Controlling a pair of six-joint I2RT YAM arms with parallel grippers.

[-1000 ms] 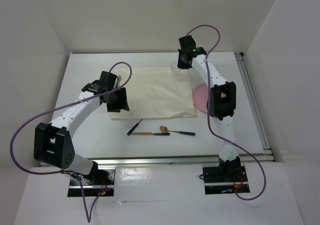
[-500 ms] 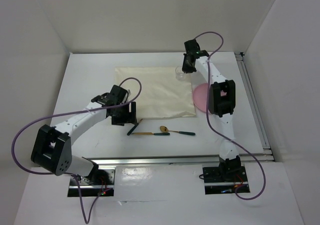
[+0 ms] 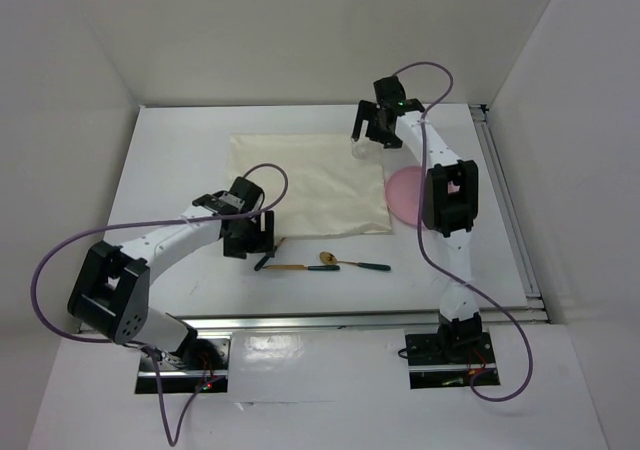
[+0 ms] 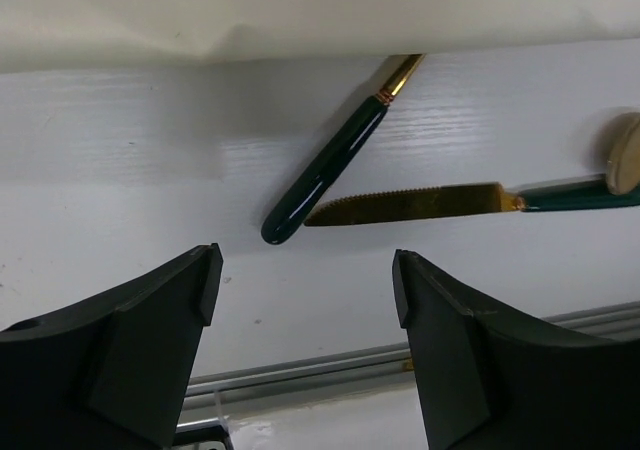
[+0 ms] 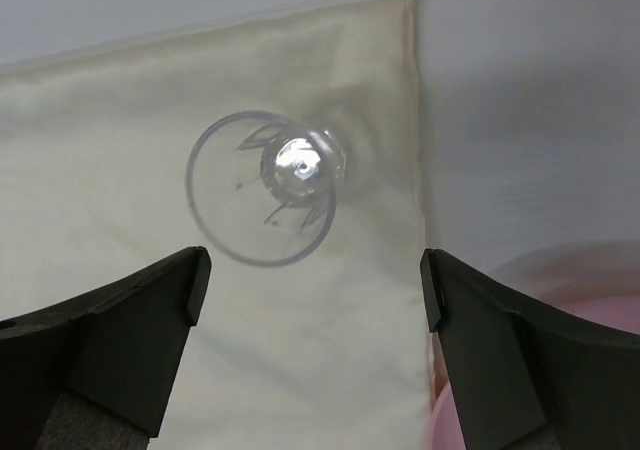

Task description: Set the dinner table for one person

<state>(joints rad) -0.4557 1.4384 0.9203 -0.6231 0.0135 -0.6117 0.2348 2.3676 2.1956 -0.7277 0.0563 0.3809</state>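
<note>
Hovering spread above the surface (image 4: 120, 170), left tool (image 4: 305, 270) had green handle (image 4: 325, 170) and knife (image 4: 410, 205) just ahead; skewed descent could scatter both. Farther, right tool (image 5: 315, 270), also spread, faced glass (image 5: 265, 190) on cloth (image 5: 120, 150); clipping its rim could topple it.

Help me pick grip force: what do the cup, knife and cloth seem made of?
Cup: clear, likely plastic or glass; the cloth shows through it. Knife: gold-toned metal blade, shiny, serrated; glossy dark green handle, maybe plastic or enamel. Cloth: cream matte fabric, softly creased.

Bright even lt, soft shadows (foregrnd blurry).
</note>
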